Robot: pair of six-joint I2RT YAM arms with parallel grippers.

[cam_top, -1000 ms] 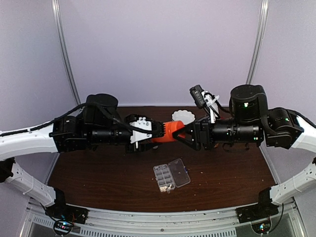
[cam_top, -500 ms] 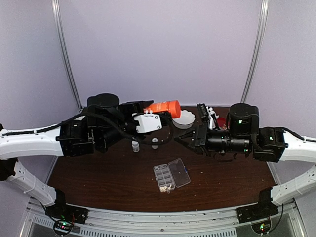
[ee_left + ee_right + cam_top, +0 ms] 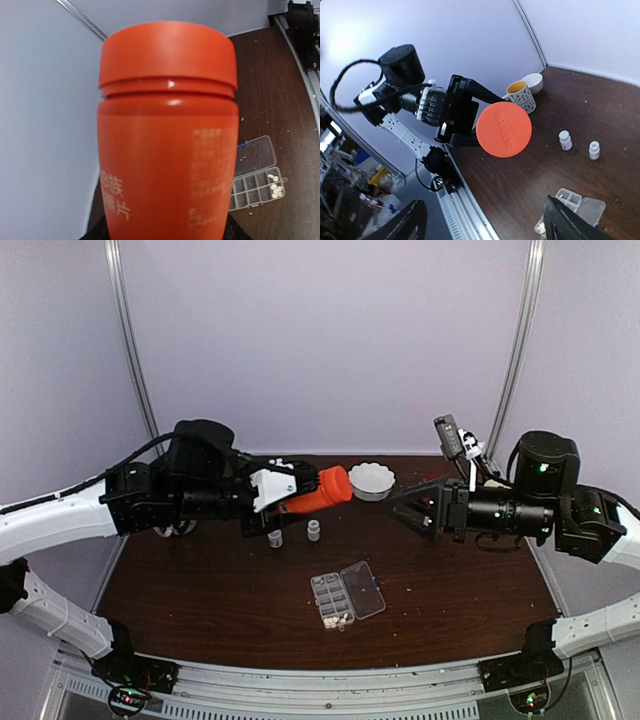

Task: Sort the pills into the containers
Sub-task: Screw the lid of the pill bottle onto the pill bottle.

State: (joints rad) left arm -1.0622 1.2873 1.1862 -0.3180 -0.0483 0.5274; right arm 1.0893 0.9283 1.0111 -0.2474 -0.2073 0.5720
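Left wrist: Chinese characters on orange bottle (image 3: 167,150), pills (image 3: 275,185) in containers (image 3: 248,191) behind.

One orange bottle (image 3: 318,490), two small white bottles (image 3: 275,538) (image 3: 313,530), one organiser box (image 3: 347,596), one white dish (image 3: 371,479), one cup (image 3: 521,96)

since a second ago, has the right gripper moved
Yes. The right gripper has drawn back to the right, away from the orange bottle, judged against the pill box.
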